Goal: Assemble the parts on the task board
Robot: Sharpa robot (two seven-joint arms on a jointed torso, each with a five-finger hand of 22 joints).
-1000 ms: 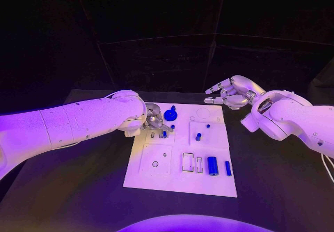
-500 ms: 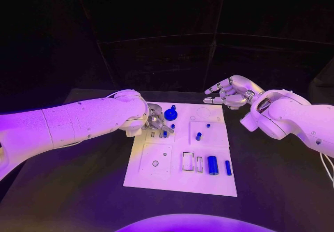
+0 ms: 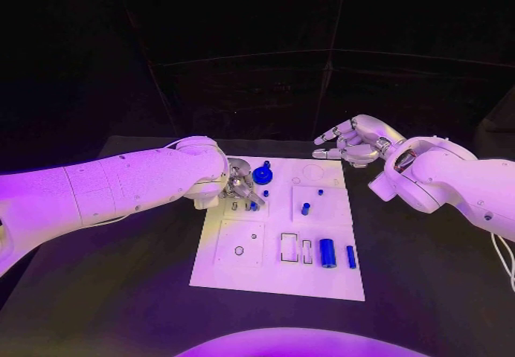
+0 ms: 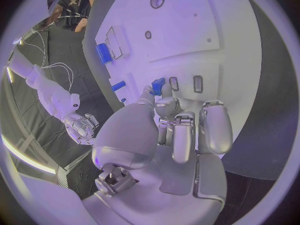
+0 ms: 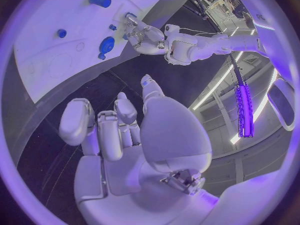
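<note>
- The white task board [image 3: 281, 256] lies in the middle of the black table [image 3: 107, 297], running from the centre of the head view down towards the lower middle.
- The left hand [image 3: 238, 186] sits at the board's upper left corner, low over the surface, its fingers drawn together around a small blue peg [image 4: 157, 85]; in the left wrist view the peg's blue end shows just past the fingertips [image 4: 165, 90], close to two small slots in the board.
- Whether the peg is truly pinched or only touched cannot be told for certain, but the fingers close on it from both sides.
- Just right of that hand in the head view stands a round blue knob [image 3: 263, 176], near the board's upper edge.
- The right hand [image 3: 352, 143] hangs above the table at the upper right of the head view, off the board's far right corner, fingers curled loosely but apart, with nothing in them.
- A short blue pin [image 3: 306, 209] stands in the board's upper right panel.
- In the lower right part of the board a thick blue cylinder [image 3: 327, 254] lies beside a thinner blue rod [image 3: 351, 257], with two empty rectangular slots just to their left.
</note>
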